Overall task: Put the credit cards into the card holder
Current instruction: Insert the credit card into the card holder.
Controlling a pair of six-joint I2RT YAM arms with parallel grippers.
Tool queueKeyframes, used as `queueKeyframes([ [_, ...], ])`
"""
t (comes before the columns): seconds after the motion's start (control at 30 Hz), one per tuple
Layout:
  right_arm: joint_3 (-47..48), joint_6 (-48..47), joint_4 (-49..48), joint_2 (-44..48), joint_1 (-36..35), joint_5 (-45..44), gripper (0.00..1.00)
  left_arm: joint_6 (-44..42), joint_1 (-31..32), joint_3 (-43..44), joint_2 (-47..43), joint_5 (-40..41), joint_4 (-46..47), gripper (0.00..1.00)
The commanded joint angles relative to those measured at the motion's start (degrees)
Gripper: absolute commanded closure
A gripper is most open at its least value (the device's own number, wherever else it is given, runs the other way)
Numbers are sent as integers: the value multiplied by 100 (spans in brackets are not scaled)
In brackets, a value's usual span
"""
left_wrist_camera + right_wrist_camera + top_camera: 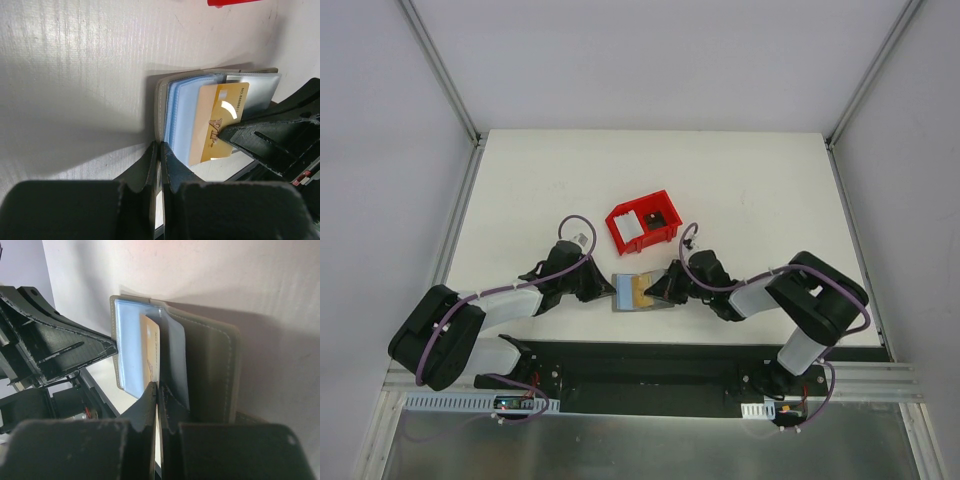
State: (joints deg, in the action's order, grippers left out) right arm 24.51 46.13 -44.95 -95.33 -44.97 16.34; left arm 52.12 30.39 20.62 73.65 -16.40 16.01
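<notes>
The grey card holder (624,292) lies open near the table's front, its clear blue sleeves fanned up. My left gripper (607,289) is shut on the holder's left cover edge (159,112). My right gripper (658,290) is shut on the gold credit card (642,291), which stands partly among the sleeves. In the left wrist view the gold card (220,120) reads "VIP", with the right gripper's fingers (260,142) on it. In the right wrist view the card (150,347) shows edge-on beside the holder's cover (212,365). A white card (628,229) and a darker card (658,218) lie in the red bin.
The red bin (665,203) stands just behind the holder, about a hand's width away; its edge shows at the top of the left wrist view (230,2). The black base rail (640,365) runs along the near table edge.
</notes>
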Motion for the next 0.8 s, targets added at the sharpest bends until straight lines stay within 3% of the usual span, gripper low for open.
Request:
queueKeyframes([
  [0.0, 62, -42, 30, -188, -240, -78, 100, 70, 46, -32, -43, 14, 148, 100],
  [0.23, 449, -279, 477, -189, -390, -200, 96, 62, 46, -23, -131, -3, 166, 100],
  [0.43, 773, -1052, 2373, 514, -372, -1000, 70, 53, 46, -41, -237, 6, 104, 100],
  [0.53, 906, -1308, 2868, 708, -381, -1264, 63, 9, 46, 3, -237, -3, 78, 100],
  [0.77, 1196, -1431, 3001, 454, -451, -1002, 62, -9, 46, 82, -175, -56, 60, 100],
])
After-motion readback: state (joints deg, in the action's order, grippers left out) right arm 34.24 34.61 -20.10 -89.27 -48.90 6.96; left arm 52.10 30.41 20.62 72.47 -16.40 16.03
